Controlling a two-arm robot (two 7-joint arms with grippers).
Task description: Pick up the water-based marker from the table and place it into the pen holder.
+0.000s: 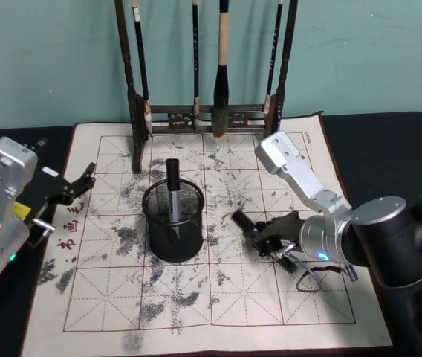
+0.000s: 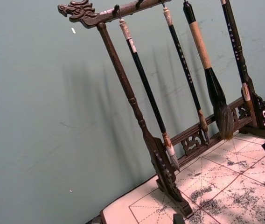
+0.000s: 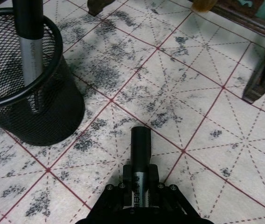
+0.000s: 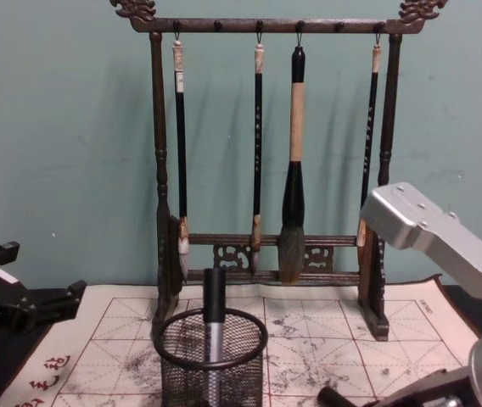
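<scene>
The pen holder (image 1: 172,223) is a black wire-mesh cup standing mid-mat, with one black-capped grey marker (image 1: 172,186) upright inside it. It also appears in the chest view (image 4: 211,365) and the right wrist view (image 3: 25,93). To its right, my right gripper (image 1: 259,236) is shut on a second water-based marker (image 1: 241,220), held lying low over the mat with its black cap pointing toward the holder. The right wrist view has this marker (image 3: 140,144) clamped between the fingers (image 3: 109,196); whether it touches the mat I cannot tell. My left gripper (image 1: 77,186) rests open at the mat's left edge.
A tall dark wooden brush rack (image 1: 196,115) with several hanging brushes stands at the back of the ink-stained grid mat (image 1: 218,297), against a teal wall. The rack (image 2: 156,154) looms close in the left wrist view. Black table lies around the mat.
</scene>
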